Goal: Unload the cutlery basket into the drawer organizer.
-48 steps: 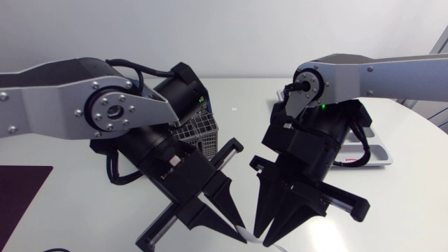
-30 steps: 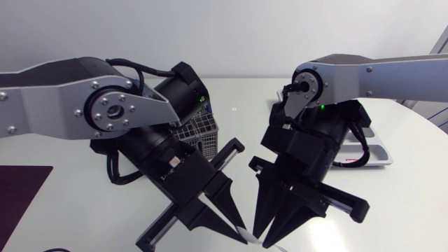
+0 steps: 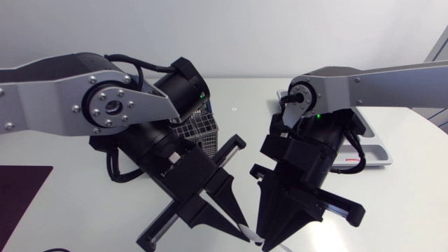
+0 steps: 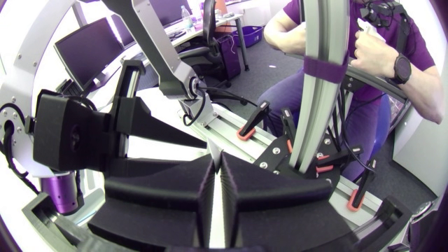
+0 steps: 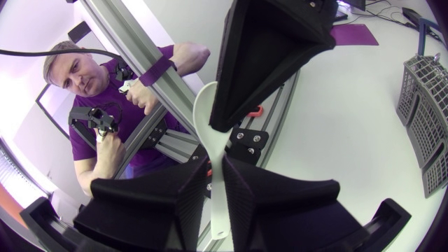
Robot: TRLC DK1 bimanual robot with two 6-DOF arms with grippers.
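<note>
Left pincer [image 3: 234,225] is closed tight on a white plastic-looking spoon [image 3: 245,231], fingers w/ only a thin white sliver showing between them in its own wrist view. Right pincer [image 3: 269,238] is closed on the same spoon, one wedge finger each side of the handle, so both arms hold it at once.

Spoon is up off the white desk [image 3: 413,203], near its front edge, between the two pincers. Right wrist view shows it best: smooth oval bowl [image 5: 208,115], slim flat handle running down between the right fingers [image 5: 189,192], all plain white, no markings. Left pincer [image 5: 225,126] grips at the bowel end just ahead of the right one; its dark fingers overlap the bowl edge.

Grey grid-walled cutlery basket [image 3: 201,129] stands on the desk behind the left arm, partly hidden; what's inside it can't be seen. Light grey drawer organizer tray [image 3: 378,150] lies behind the right arm, mostly covered by it. Basket & tray are well apart. Dark purple mat [image 3: 21,189] lies at the desk's left side.
</note>
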